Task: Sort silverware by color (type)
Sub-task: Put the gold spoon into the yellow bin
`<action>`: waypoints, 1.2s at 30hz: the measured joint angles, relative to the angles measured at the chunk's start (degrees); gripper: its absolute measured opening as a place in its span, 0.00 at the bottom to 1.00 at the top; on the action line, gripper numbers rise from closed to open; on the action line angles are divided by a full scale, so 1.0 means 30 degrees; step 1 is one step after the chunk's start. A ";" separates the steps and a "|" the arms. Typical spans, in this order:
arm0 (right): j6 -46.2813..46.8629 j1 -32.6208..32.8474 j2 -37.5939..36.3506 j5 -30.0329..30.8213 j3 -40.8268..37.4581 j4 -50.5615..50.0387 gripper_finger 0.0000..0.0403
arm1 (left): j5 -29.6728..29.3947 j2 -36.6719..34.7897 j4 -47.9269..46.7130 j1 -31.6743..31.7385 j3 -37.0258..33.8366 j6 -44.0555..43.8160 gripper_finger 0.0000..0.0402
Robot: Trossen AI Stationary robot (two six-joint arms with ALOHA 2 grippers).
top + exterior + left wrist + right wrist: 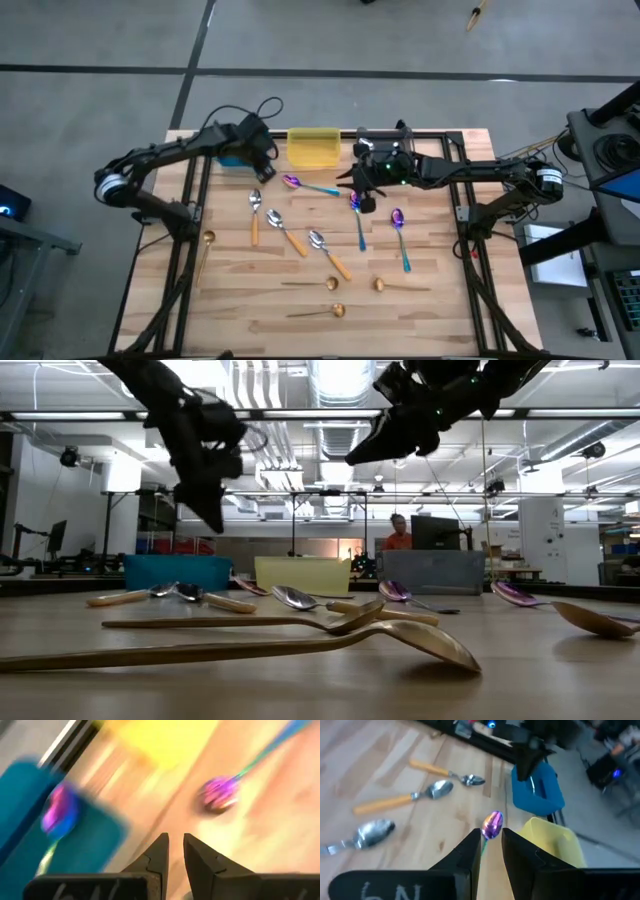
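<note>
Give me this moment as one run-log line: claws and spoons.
left claw: empty, by blue bin, one purple spoon inside | right claw: empty | table: orange, gold, purple spoons unsorted

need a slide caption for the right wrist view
Right claw is empty above the table, a purple-blue spoon, orange-handled spoons and blue bin beyond.

Bright ceiling tubes overhead, even light on the table (420,310), only soft shadows under the arms. At table height both arms go to black silhouettes against the lit room. Left wrist view smears badly with motion blur; the blue bin (30,795) at nine o'clock is a streak.
</note>
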 joint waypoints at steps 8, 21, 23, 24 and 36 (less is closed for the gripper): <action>0.8319 -0.0001 0.0000 -0.0009 0.0007 0.0354 0.17 | 0.0226 -0.2371 0.5945 -0.4446 -0.2397 -0.1308 0.10; 1.2642 0.0036 0.0000 -0.0017 0.0015 0.0268 0.17 | 0.0225 -0.3065 1.0584 -0.8075 -0.5725 -0.2166 0.10; 1.3008 0.0036 0.0000 -0.0025 0.0015 0.0277 0.17 | 0.0197 -0.3065 1.0700 -0.8080 -0.5750 -0.2168 0.10; 1.3178 0.0036 0.0000 -0.0025 0.0015 0.0283 0.17 | 0.0186 -0.3065 1.0701 -0.8080 -0.5750 -0.2168 0.10; 1.4227 0.0342 0.0000 -0.0221 0.0015 0.0313 0.17 | 0.0030 -0.3065 1.0719 -0.8080 -0.4912 -0.1131 0.10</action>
